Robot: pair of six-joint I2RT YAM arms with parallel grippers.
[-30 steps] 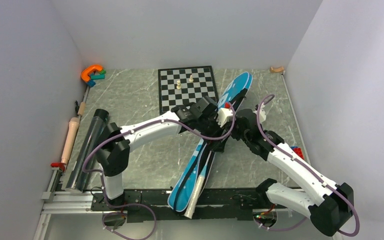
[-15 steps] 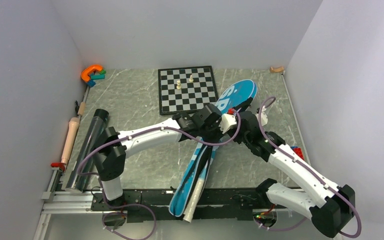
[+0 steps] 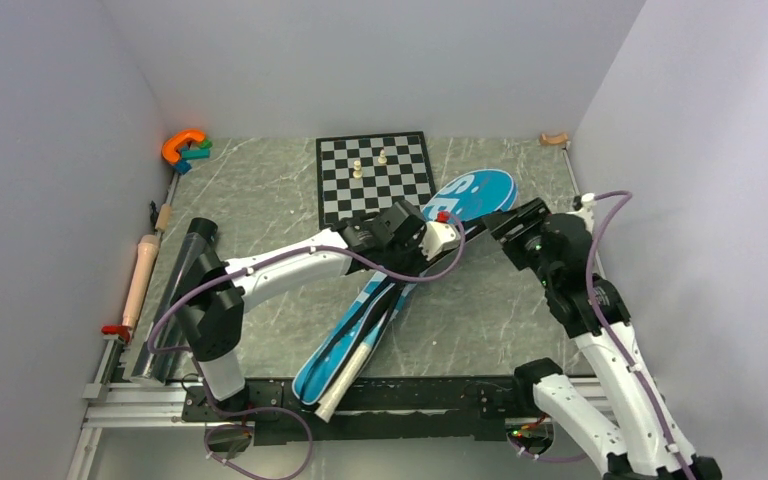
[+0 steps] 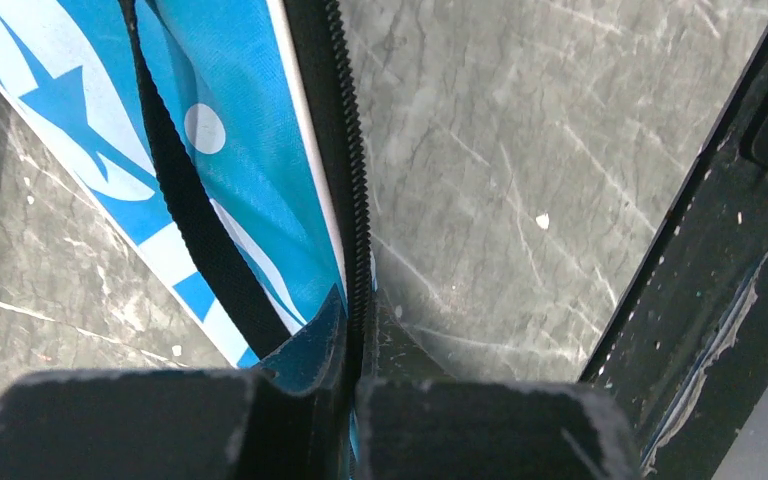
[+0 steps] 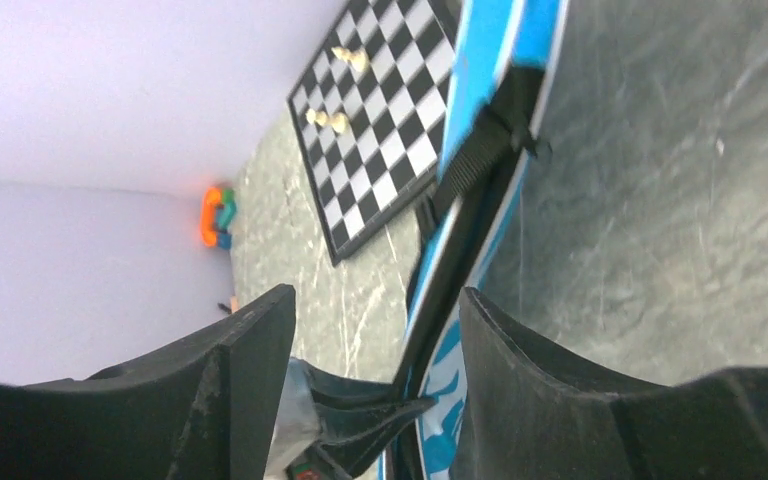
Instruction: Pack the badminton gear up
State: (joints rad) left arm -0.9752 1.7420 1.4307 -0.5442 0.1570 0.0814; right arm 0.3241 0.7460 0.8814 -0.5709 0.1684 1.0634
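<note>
The blue racket-shaped bag [image 3: 470, 192] lies slantwise across the table, its round head near the chessboard. A white racket handle [image 3: 345, 372] pokes out of its narrow end by the arm bases. My left gripper [image 3: 422, 258] is shut on the bag's black zipper edge at mid-length. In the left wrist view the zipper [image 4: 346, 150] runs straight into the closed left gripper [image 4: 355, 378], beside the blue bag [image 4: 240, 150]. My right gripper [image 3: 512, 220] hangs open just right of the bag's head, holding nothing. In the right wrist view the right gripper [image 5: 375, 350] frames the bag [image 5: 495, 60] beyond it.
A black tube [image 3: 175, 300] lies along the left edge beside a wooden roller [image 3: 140, 275]. The chessboard [image 3: 375, 180] with pale pieces sits at the back, an orange C-shaped toy [image 3: 182, 145] in the back-left corner, a small wooden piece [image 3: 554, 139] at the back right.
My left gripper closed on the bag's zipper edge. My right gripper opened, let go and drew back to the right. The bag's handle end swung left.
</note>
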